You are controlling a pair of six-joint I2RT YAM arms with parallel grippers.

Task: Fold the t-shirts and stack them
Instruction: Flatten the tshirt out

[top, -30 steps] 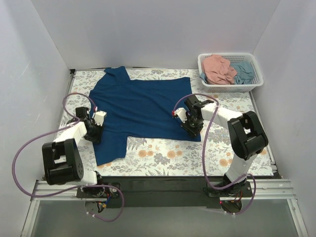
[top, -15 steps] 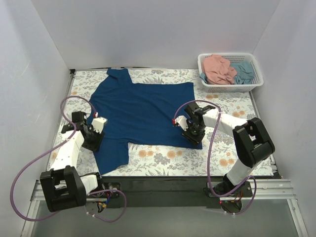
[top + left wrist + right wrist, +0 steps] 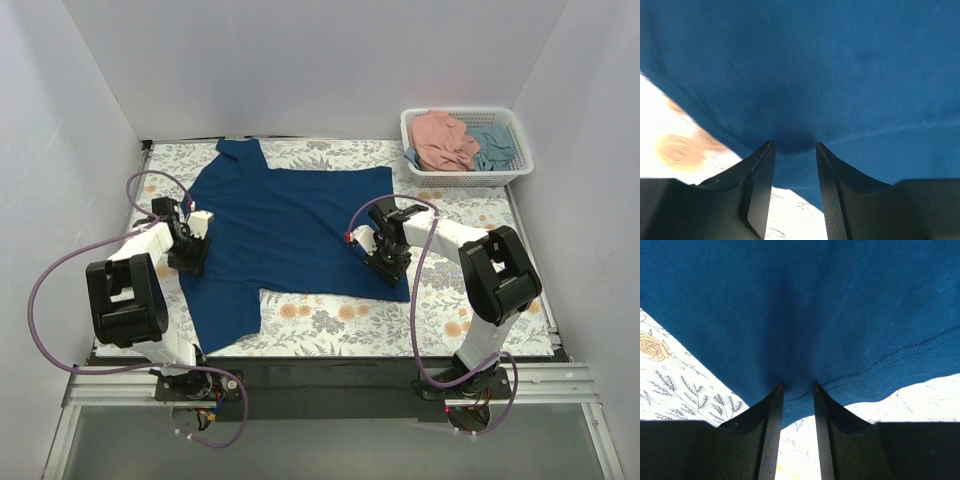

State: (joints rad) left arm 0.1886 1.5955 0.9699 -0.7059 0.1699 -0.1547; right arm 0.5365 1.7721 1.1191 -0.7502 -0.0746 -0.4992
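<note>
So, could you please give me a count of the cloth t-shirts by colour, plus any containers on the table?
1 dark navy blue cloth t-shirt
1 salmon pink cloth t-shirt
1 light teal-blue cloth t-shirt
1 white plastic lattice basket
Total: 4 things, 3 shirts and 1 container

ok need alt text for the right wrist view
The right gripper, black, is part open over the hemmed edge of a dark navy t-shirt that fills most of the frame. A white floral table cover shows at lower left and lower right.
</note>
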